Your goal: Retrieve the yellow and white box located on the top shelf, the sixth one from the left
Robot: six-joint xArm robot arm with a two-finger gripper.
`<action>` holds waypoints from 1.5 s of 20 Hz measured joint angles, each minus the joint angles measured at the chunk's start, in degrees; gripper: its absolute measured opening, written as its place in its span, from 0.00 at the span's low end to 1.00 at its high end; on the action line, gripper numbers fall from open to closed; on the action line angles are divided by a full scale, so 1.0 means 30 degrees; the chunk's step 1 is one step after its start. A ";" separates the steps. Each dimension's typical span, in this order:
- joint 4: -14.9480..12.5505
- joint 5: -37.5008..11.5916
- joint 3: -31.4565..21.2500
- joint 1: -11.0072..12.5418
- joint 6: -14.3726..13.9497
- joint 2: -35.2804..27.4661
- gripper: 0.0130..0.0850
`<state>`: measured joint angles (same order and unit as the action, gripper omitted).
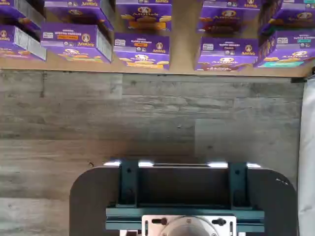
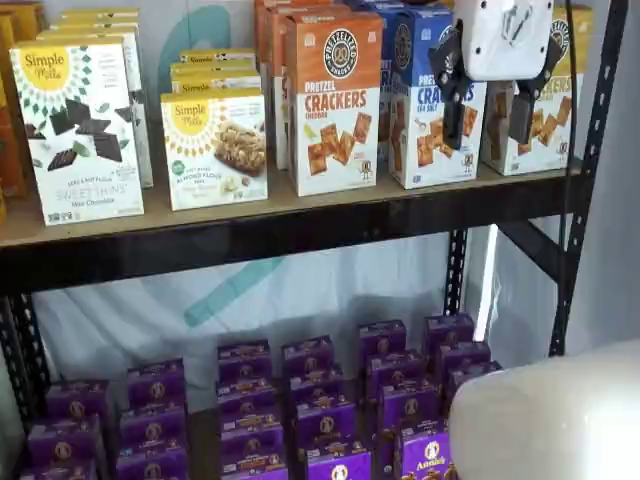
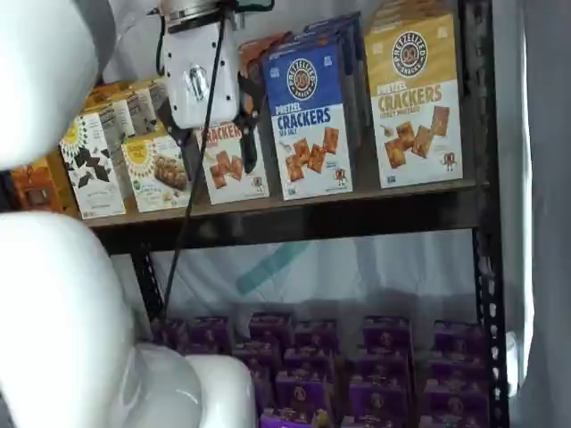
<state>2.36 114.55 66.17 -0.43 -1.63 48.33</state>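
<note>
The yellow and white box (image 3: 413, 102) stood hemmed between the blue carton (image 3: 310, 116), just beside it, and a black upright (image 3: 477, 98); its front stood clear above the top shelf (image 3: 294, 218) rail

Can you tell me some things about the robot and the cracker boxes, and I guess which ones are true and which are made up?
1. The gripper is holding the yellow and white box. False: its fingers are open and hold nothing.
2. The yellow and white box stands upright on the top shelf. True.
3. A blue cracker box stands right beside the yellow and white box. True.
4. The purple boxes sit on the top shelf. False: they are down below it.
5. The orange cracker box has fallen over. False: it stands upright.
</note>
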 joint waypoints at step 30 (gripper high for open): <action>-0.0437 -0.5763 -0.0448 0.6628 0.6623 -0.1269 1.00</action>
<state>1.05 97.26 64.83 19.45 18.24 44.52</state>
